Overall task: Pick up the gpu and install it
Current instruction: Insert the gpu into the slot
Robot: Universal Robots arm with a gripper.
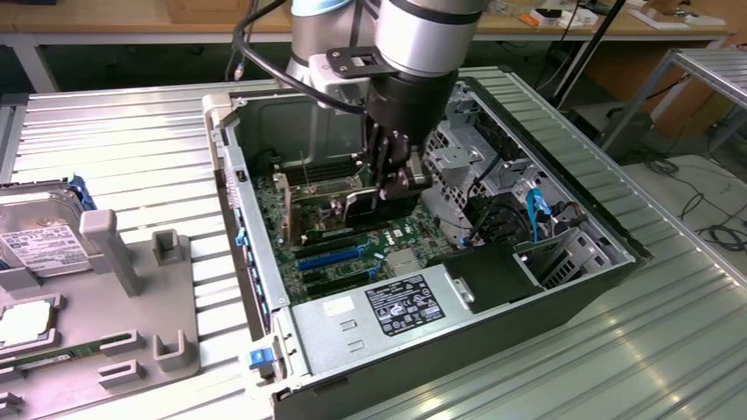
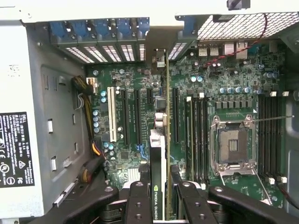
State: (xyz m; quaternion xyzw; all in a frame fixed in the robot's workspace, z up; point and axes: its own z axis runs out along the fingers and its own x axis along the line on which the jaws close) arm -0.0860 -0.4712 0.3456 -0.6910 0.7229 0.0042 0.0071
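I am gripping the gpu (image 2: 158,177) edge-on, my gripper (image 2: 161,203) clamped on both its faces, just above the motherboard (image 2: 233,74). To my judgement, I should be holding it upright and lining its edge parallel with the motherboard's long slots.

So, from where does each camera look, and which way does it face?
Exterior view: high beside the open grey metal computer case, looking down into it; the arm and its black tool show.
Wrist view: on the wrist, looking down on the green motherboard; the tool's fingers grip the thin black gpu card.
Shared: tool, motherboard, case.
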